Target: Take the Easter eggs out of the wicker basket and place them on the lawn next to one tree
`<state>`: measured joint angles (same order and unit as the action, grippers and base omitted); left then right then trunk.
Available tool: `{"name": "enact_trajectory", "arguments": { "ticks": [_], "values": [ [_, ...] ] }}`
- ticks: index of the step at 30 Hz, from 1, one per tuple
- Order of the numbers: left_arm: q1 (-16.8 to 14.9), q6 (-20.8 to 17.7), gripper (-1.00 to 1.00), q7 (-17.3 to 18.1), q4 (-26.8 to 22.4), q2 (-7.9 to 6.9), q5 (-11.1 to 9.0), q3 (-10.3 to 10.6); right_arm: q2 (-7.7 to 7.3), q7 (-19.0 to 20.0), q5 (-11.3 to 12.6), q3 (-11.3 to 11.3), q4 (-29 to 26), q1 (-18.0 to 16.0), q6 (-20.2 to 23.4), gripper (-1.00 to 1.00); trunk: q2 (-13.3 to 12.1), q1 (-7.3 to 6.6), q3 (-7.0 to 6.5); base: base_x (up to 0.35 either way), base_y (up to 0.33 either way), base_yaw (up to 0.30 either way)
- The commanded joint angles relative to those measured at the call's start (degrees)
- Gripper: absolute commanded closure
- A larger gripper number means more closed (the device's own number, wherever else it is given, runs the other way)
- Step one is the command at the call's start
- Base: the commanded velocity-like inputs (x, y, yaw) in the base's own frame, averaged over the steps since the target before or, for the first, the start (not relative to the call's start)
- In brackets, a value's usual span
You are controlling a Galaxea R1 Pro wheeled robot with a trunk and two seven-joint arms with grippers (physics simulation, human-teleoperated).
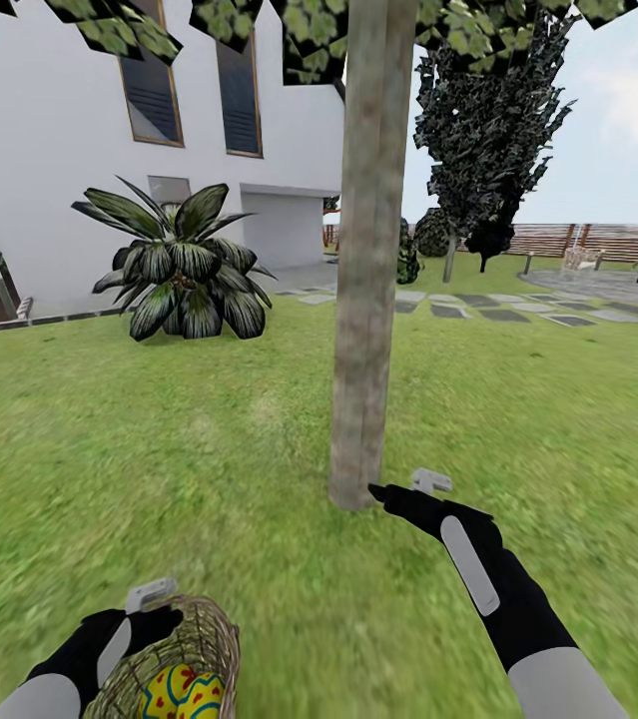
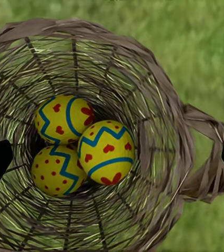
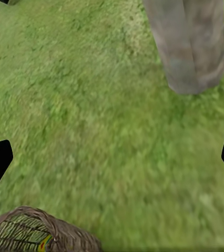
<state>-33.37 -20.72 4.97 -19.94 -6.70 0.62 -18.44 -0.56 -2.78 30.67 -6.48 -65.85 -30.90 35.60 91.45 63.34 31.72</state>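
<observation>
Wicker walls ring all three Easter eggs (image 2: 85, 144), clustered touching at the bottom of the wicker basket (image 2: 159, 105) near the tree (image 1: 363, 300); no writing shows anywhere. Smooth and rounded (probably light, likely slippery), each wants gripping across its middle. The left gripper (image 2: 112, 157) hangs wide open and empty above them, and the right gripper (image 3: 112, 160) is equally spread over the lawn (image 3: 91, 105).

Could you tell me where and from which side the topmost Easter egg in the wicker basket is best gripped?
Probably from straight above, through the open mouth of the wicker basket. The topmost egg rests on the other two eggs, with its upper surface exposed. Close the fingers across its narrow width, along the blue band, since the woven walls block any sideways approach. The right gripper looks free for this.
</observation>
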Motion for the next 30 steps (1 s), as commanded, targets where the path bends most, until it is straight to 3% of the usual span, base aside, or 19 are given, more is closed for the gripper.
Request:
{"name": "enact_trajectory", "arguments": {
  "ticks": [1, 30],
  "values": [
    [-0.03, -0.37, -1.00, 0.24, -0.10, -0.13, -0.37, -0.38, -0.05, -0.29, 0.36, -0.11, -0.06, -0.04, 0.17, -1.00, 0.45, 0.22, 0.25, 0.000, 0.000, 0.000],
    [-0.03, -0.46, -1.00, -0.66, -0.10, -0.50, -1.14, -0.37, 0.02, -0.29, 0.36, -0.12, 0.00, -0.04, 0.10, -1.00, 11.68, 6.37, 5.27, 0.000, 0.000, 0.000]
  ]
}}
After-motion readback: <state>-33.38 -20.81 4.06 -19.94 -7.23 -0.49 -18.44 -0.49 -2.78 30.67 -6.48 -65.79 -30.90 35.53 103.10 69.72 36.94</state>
